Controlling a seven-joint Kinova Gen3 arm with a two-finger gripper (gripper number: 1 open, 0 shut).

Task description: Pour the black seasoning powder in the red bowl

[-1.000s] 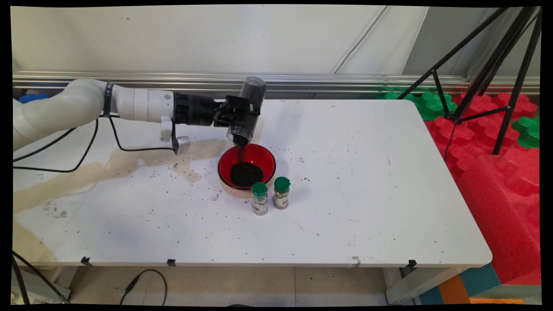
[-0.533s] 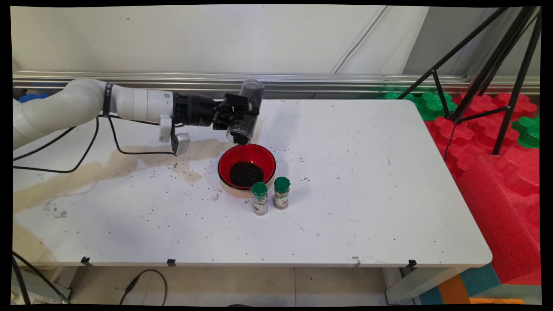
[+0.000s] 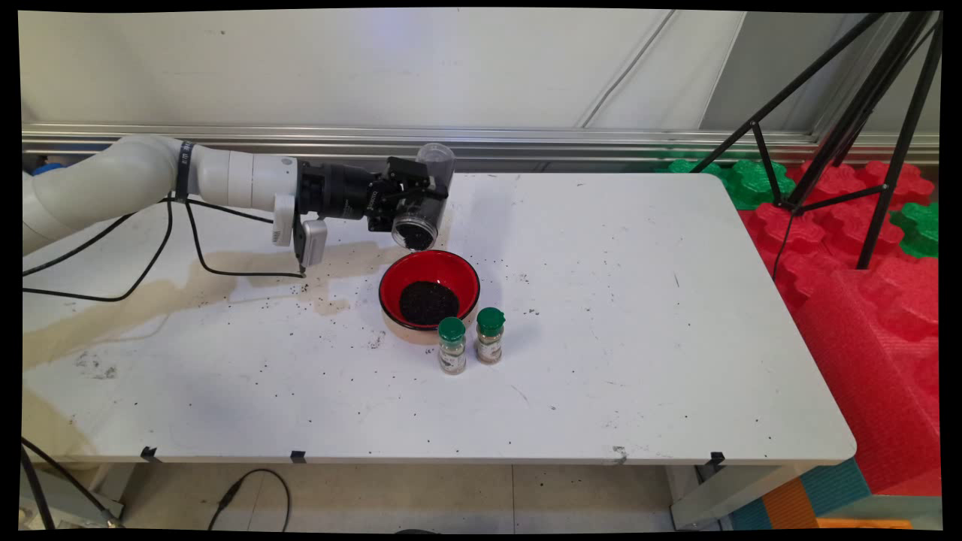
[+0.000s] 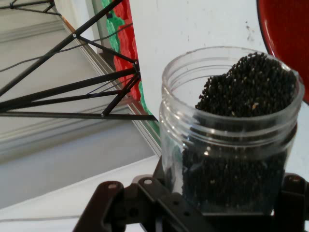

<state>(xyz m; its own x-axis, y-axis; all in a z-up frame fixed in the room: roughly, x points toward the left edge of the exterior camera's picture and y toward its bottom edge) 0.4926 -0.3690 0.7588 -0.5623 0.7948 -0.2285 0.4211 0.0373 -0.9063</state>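
My gripper [image 3: 415, 201] is shut on a clear plastic jar [image 3: 423, 207] partly full of small black seeds. The jar is tilted, its open mouth facing the camera and slightly down, just behind and above a red bowl [image 3: 461, 274]. A heap of black seeds [image 3: 428, 301] lies in the bowl. Nothing is falling from the jar. In the hand view the jar [image 4: 229, 135] fills the middle, seeds piled to one side of its mouth, with the bowl's red rim [image 4: 285, 38] at the upper right.
Two small spice jars with green lids [image 3: 452, 346] [image 3: 489, 336] stand just in front of the bowl. Black seeds are scattered over the white table [image 3: 639, 315], with the arm's brownish shadow at the left. A black tripod [image 3: 842, 128] and red and green foam blocks [image 3: 864, 248] are at the right.
The stream of seeds into the bowl has stopped. The jar has turned back toward level, its mouth lifting, and the hand has shifted slightly left and back.
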